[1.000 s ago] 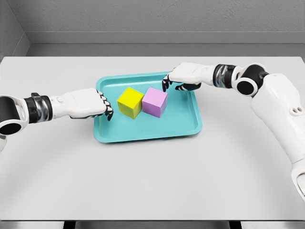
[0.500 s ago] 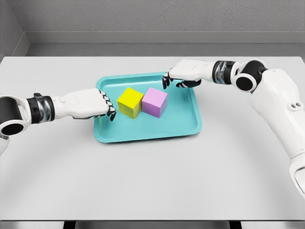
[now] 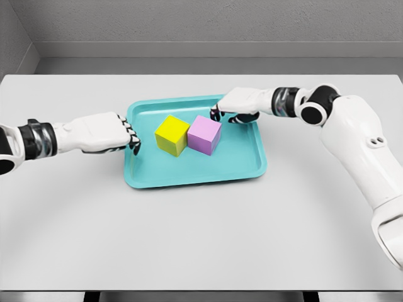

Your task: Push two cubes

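Head view of a grey surface (image 3: 201, 239) carrying a teal tray (image 3: 242, 165) with a low raised rim. Two cubes sit inside the tray, around its middle: a yellow cube (image 3: 172, 134) and, on its right, a pink cube (image 3: 204, 134). Their facing sides touch or nearly touch; both rest flat on the tray floor and are turned slightly, so that a corner edge faces the camera.

The left arm enters from the left edge and lies nearly level across the surface. The left hand (image 3: 101, 133) is at the tray's left rim, knuckles up, its dark-tipped fingers (image 3: 133, 139) curled inward and holding nothing. It is near the yellow cube but apart from it, with a strip of tray floor between.

The right arm enters from the lower right, bends at the elbow near the tray's far right corner, and reaches leftward over the far rim. The right hand (image 3: 238, 102) is palm down, fingers bent downward and gripping nothing. Its fingertips (image 3: 216, 114) are just beside the far upper edge of the pink cube; whether they touch it cannot be told.
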You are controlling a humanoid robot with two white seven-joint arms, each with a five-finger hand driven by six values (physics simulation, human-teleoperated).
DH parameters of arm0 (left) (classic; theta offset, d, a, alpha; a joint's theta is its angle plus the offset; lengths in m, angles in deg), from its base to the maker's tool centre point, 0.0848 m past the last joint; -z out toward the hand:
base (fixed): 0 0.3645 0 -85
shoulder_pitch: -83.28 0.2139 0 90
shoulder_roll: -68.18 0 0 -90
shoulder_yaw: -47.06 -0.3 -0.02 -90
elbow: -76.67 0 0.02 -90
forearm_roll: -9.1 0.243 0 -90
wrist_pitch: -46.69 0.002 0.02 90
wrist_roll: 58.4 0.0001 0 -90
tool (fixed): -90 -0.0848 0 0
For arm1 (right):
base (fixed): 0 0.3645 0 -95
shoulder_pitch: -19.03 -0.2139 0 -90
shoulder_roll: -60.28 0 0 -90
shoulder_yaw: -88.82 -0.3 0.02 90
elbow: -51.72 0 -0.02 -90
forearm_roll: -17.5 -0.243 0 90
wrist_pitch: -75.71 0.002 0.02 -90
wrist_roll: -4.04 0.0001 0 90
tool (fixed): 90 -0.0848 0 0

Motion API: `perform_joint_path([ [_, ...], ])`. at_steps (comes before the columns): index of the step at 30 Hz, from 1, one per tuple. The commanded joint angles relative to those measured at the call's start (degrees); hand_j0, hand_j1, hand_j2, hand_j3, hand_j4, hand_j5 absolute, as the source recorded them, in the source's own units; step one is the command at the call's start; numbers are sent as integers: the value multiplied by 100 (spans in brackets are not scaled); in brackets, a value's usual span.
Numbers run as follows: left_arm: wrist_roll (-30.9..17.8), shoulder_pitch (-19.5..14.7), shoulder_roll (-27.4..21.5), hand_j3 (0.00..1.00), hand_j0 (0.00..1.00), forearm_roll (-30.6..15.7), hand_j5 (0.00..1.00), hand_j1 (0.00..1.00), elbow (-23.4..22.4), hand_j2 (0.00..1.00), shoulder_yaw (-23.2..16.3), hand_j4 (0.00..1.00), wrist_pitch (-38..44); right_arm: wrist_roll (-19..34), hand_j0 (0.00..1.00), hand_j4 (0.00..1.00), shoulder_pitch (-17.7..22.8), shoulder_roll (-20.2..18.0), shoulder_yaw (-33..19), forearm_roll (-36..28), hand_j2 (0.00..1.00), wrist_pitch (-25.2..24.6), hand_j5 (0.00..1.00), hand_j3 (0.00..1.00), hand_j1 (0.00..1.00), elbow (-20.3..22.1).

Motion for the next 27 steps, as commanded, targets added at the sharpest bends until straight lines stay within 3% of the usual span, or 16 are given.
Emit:
perform_joint_path([
  [1, 2, 0, -26, 49, 49, -32, 49, 49, -2, 49, 18, 49, 14, -2, 57, 57, 0, 25, 30, -19, 57, -15, 57, 57, 57, 28],
  [15, 2, -9, -8, 49, 49, -76, 49, 49, -11, 49, 18, 49, 14, -2, 57, 57, 70, 8, 162, -37, 57, -15, 57, 57, 57, 89],
  [17, 2, -9, -8, 49, 49, -76, 49, 49, -11, 49, 18, 49, 14, 7, 57, 57, 97, -36, 188, -19, 57, -15, 57, 57, 57, 458],
  [27, 2, -9, -17, 49, 49, -76, 49, 49, -11, 49, 27, 49, 14, 7, 57, 57, 141, -27, 320, -46, 57, -15, 57, 57, 57, 485],
])
